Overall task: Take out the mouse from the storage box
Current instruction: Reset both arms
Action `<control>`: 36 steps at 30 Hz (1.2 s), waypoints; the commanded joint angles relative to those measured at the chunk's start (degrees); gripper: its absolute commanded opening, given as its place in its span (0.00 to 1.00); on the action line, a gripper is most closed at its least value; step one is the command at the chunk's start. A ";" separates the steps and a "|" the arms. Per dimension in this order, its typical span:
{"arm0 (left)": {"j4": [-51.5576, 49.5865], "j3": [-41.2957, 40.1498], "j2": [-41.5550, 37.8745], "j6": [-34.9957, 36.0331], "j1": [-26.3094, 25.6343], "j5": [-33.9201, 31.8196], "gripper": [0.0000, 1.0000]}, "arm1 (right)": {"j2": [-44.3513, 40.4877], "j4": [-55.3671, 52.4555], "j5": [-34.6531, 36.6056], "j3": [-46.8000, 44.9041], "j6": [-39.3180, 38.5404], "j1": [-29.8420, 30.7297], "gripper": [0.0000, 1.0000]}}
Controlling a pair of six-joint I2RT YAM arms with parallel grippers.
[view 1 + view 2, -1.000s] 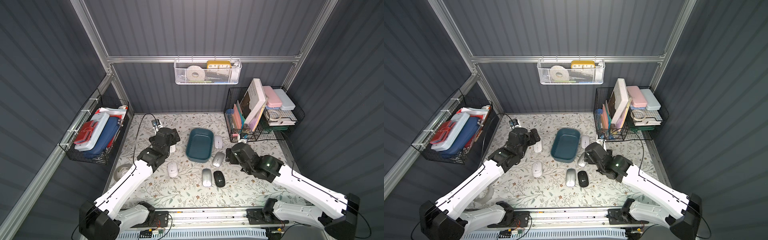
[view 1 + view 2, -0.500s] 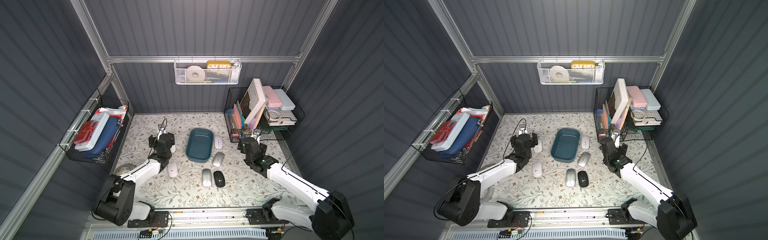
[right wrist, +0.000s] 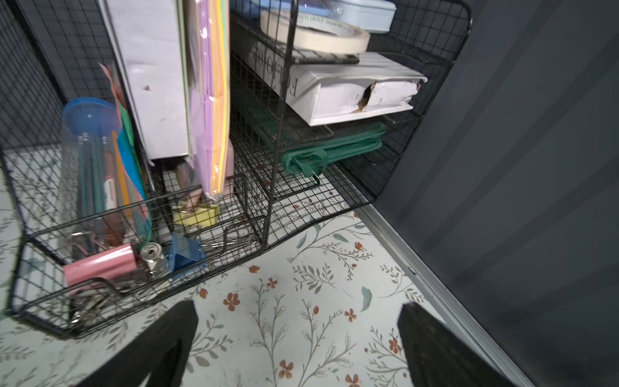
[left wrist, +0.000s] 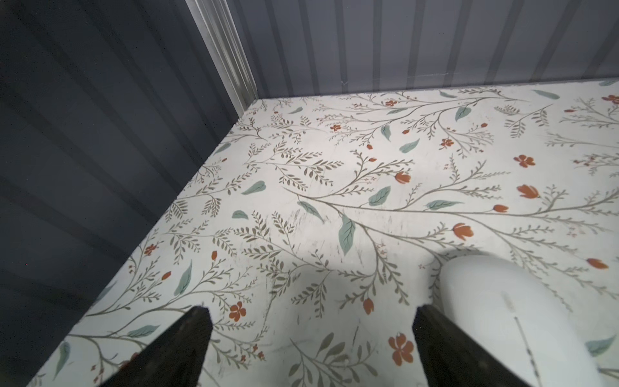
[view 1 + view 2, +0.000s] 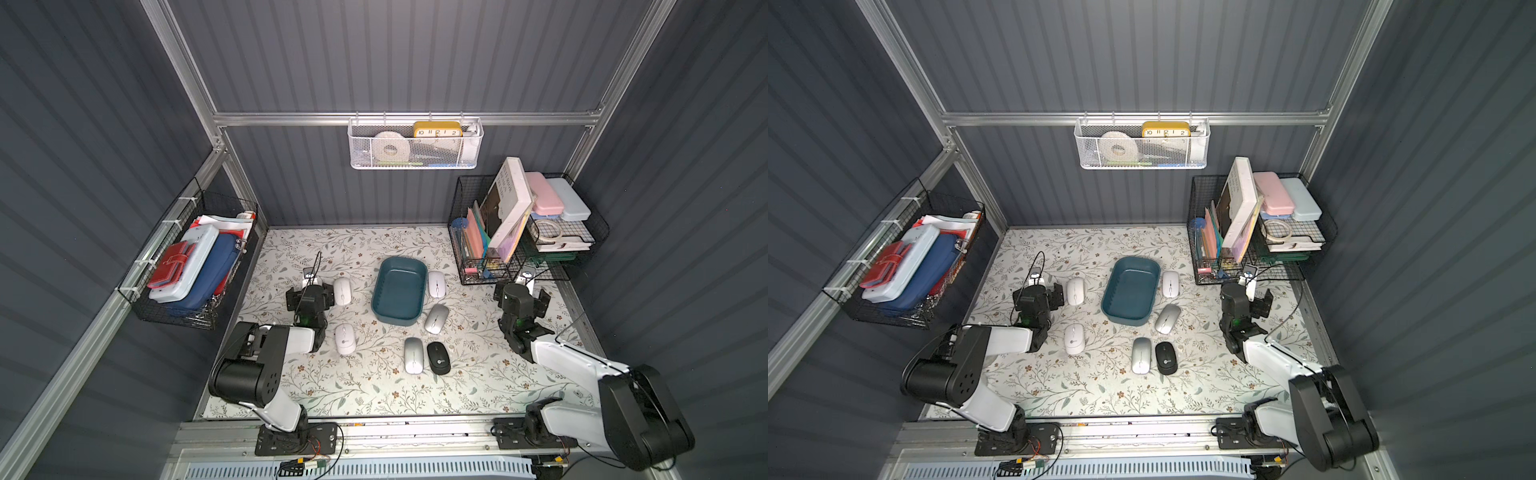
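White arm links (image 5: 569,365), black joint housings (image 5: 243,374), green wrist lights (image 5: 306,319), thin black cables (image 5: 319,257), black tapered fingers (image 4: 174,351)

A black mouse (image 5: 439,358) lies just beside a silver mouse (image 5: 414,354), near the storage box (image 5: 400,289).

The yellow clock (image 5: 437,129) in the white mesh basket (image 5: 415,166) on the back wall shows the numerals 10, 11, 12, 1 and 2. In the right wrist view, the tape roll (image 3: 338,43) in the black wire rack (image 3: 301,207) at the worktop's far right corner carries small print including "GROUP". The white box (image 3: 348,93) beneath it bears large serif letters I cannot read.
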 commanded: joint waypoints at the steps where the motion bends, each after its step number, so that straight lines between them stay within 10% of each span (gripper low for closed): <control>1: 7.15 0.18 0.93 -0.25 1.55 7.47 0.99 | 3.34 19.53 -2.10 -4.67 -4.99 -1.08 0.99; 17: 10.69 -1.49 2.64 -3.46 5.74 14.34 0.99 | 15.79 28.43 -24.83 -2.60 -2.81 -10.96 0.99; 36: 12.27 -1.64 3.13 -3.12 5.78 14.12 0.99 | 14.96 25.94 -25.04 -2.15 -1.96 -11.42 0.99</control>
